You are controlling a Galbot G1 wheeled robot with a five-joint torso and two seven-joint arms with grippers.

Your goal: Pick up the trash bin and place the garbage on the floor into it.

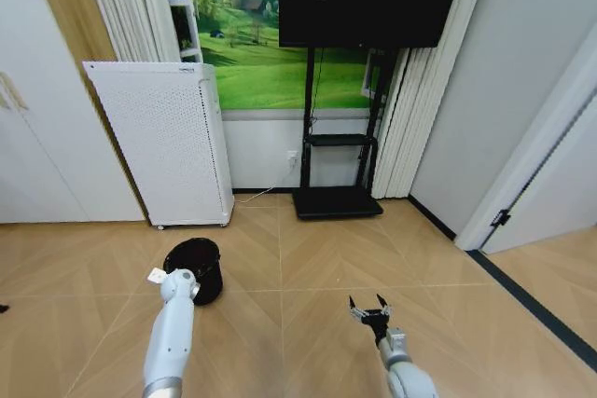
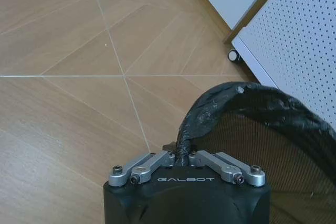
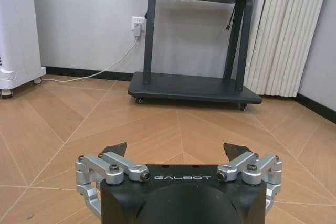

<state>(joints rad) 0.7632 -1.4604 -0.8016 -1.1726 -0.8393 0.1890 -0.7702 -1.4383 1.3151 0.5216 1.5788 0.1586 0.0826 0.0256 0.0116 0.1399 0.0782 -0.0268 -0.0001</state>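
A: Left gripper [image 2: 181,157]?
B: My jaws are pinched tight on the trash bin [image 2: 262,129] rim; "GALBOT" is printed on my wrist housing. The bin is black, round, bag-lined, over the floor [image 2: 79,77] just before the white perforated appliance [image 1: 168,142].
A: Right gripper [image 3: 178,150]?
B: Spread wide, holding nothing, low above the parquet, facing the TV stand [image 3: 194,85].

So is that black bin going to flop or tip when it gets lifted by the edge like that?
The trash bin probably tilts: the left gripper pinches only one side of its rim. Its mesh-like wall looks light and fairly stiff. The bag crumpled over the rim looks floppy and possibly slippery under the fingers.
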